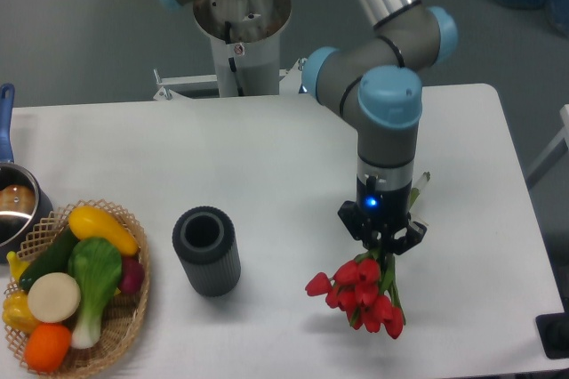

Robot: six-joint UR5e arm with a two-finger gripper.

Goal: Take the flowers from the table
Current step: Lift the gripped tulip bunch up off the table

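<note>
The flowers [363,294] hang from my gripper above the white tabletop [267,157], near its front edge and to the right of the grey cylinder [206,251]. The gripper [382,238] is right over the green stems, just behind the red buds. The jaws are closed around the stems. The bunch looks light and soft. The buds would squash easily, so the stems are the best place to hold. Thin stems may slip or bend, so a gentle, even squeeze near the middle seems right. The basket [133,326] is far off to the left.
</note>
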